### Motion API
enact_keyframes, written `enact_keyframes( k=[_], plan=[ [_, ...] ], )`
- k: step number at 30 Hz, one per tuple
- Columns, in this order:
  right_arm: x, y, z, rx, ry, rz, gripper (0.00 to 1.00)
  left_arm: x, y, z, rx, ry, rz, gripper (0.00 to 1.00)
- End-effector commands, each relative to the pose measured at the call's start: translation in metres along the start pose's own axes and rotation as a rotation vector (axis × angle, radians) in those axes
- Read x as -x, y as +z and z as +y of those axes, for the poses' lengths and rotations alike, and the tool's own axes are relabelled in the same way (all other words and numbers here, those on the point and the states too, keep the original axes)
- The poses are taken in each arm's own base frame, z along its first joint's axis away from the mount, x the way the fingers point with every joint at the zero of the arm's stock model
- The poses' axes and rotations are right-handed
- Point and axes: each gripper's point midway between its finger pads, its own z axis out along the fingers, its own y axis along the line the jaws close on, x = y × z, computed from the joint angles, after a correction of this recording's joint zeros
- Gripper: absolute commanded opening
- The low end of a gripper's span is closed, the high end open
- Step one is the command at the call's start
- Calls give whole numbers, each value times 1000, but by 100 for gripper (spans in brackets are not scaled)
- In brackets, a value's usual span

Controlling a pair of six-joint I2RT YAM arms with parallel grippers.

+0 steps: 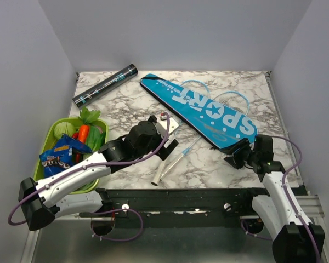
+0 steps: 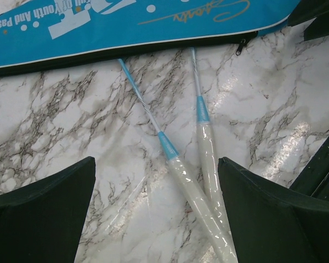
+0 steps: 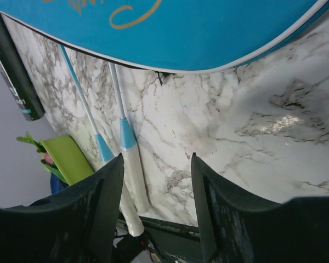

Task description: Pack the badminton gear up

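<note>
Marble table (image 1: 208,167), racket handles (image 2: 208,159) between the left gripper (image 2: 156,219) jaws, wide and empty (right gripper (image 3: 156,208) half open, also empty)

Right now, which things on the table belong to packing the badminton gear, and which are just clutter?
Belongs to the job: two rackets, blue cover, dark tube.
Just lying about: green basket, vegetables, snack packet.

Robot lab booth (grey walls (image 1: 175,33), marble tabletop (image 1: 208,164)).
</note>
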Motion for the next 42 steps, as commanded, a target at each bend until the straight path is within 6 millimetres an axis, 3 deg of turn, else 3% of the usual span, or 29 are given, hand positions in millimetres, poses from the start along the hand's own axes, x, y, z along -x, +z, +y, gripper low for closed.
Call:
enact_keyframes(
  k=[1,8,13,15,20,27,36,42],
  plan=[
    [16,16,21,39,182,-136,61,3,-3,-10,-30,-74,-42,99],
    [9,45,39,-7,260,-152,62,-2,-1,-13,-32,-125,-49,99],
    [1,66,53,-63,241,-158,62,-6,8,-2,31,-99,-33,99],
    [-2,74,50,-85,275,-150,63,-10,12,7,83,-65,-15,99],
    [-2,79,43,-63,385,-237,67,-25,24,16,141,-31,6,99],
    [-1,86,51,-102,459,-328,69,-24,15,16,142,-74,-25,99],
    [8,101,14,-264,634,-502,69,-17,2,20,173,-132,-74,99],
    [17,101,8,-288,717,-587,69,-15,-3,13,156,-140,-94,99]
  ],
)
